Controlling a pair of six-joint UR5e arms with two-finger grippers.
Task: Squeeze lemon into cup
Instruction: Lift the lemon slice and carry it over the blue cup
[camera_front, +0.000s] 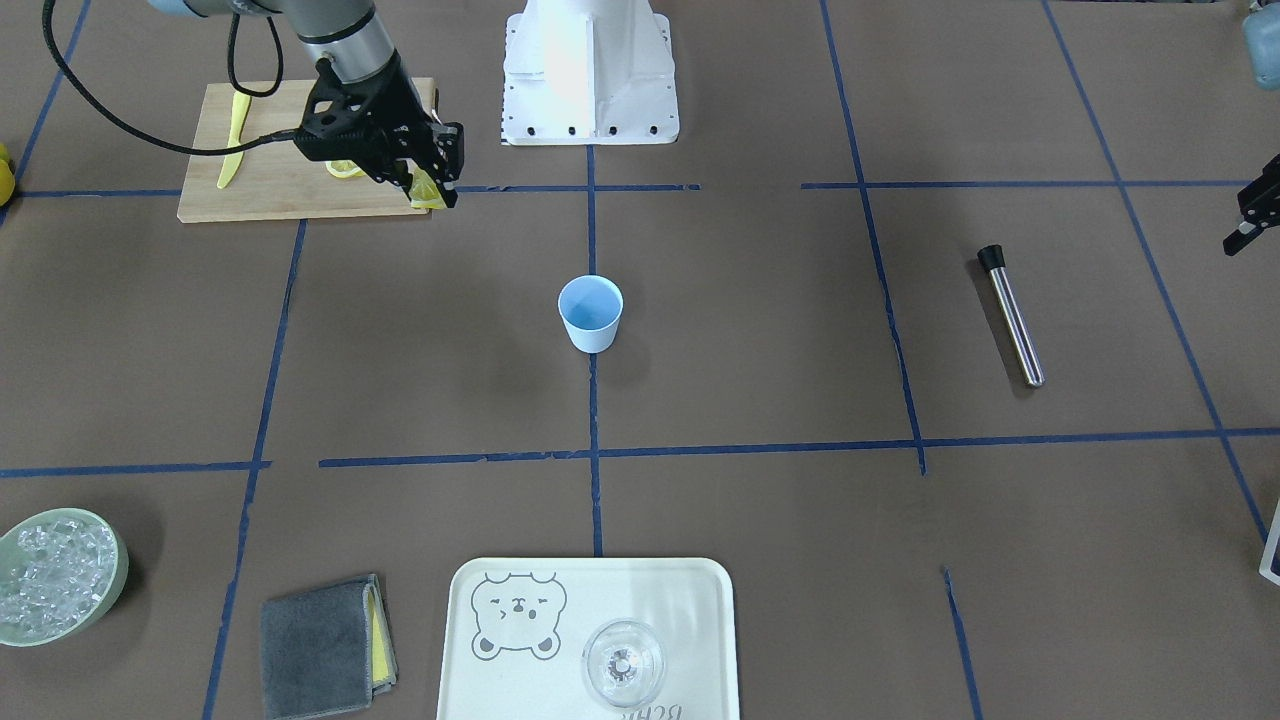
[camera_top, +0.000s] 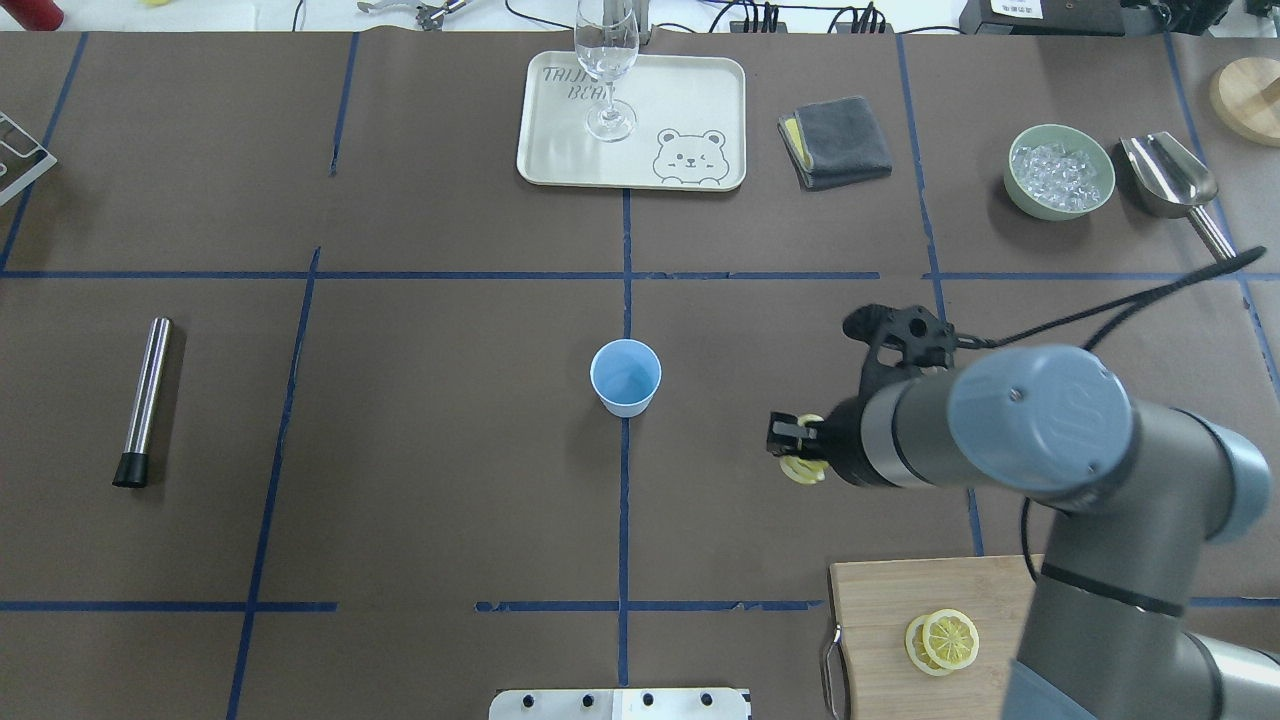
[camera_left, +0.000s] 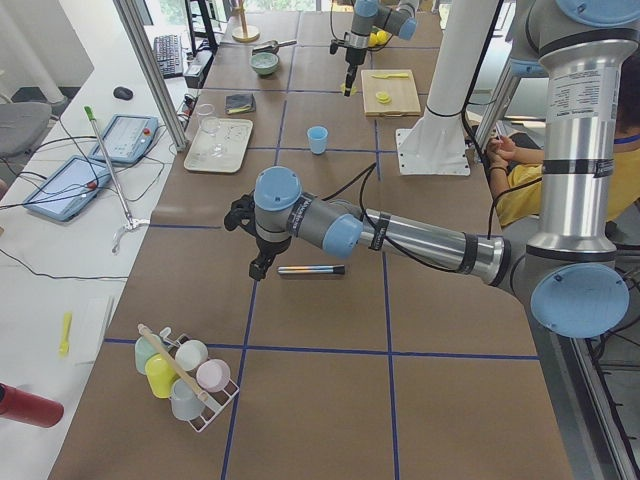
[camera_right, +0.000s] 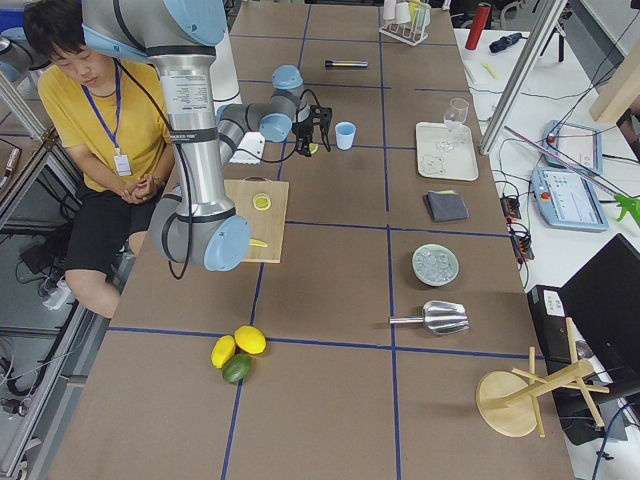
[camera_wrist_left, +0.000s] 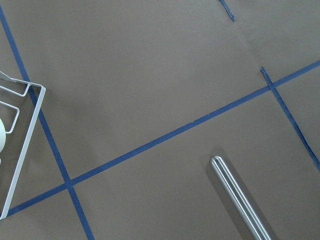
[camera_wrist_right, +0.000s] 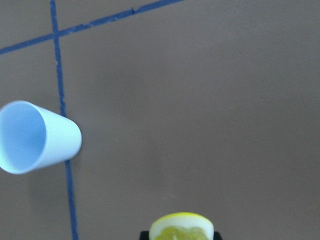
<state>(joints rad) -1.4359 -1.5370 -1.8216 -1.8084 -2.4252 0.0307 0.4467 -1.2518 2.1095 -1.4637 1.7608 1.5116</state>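
Note:
The light-blue cup (camera_top: 626, 376) stands upright at the table's middle, on a blue tape line; it also shows in the front view (camera_front: 590, 312) and at the left of the right wrist view (camera_wrist_right: 35, 136). My right gripper (camera_top: 800, 447) is shut on the lemon slice (camera_top: 805, 472), held above the table to the right of the cup and apart from it. In the front view the lemon (camera_front: 427, 192) sits between the fingers at the board's corner. The right wrist view shows its rind (camera_wrist_right: 181, 226) at the bottom edge. My left gripper (camera_front: 1250, 215) hangs at the table's left end; its jaws are unclear.
A wooden cutting board (camera_top: 900, 600) with two overlapping lemon slices (camera_top: 941, 640) and a yellow knife (camera_front: 232, 140) lies near the robot. A steel tube (camera_top: 145, 400) lies far left. A tray (camera_top: 690, 100) with a glass (camera_top: 607, 70), a grey cloth (camera_top: 836, 141), an ice bowl (camera_top: 1060, 170) and a scoop (camera_top: 1170, 180) stand at the far edge.

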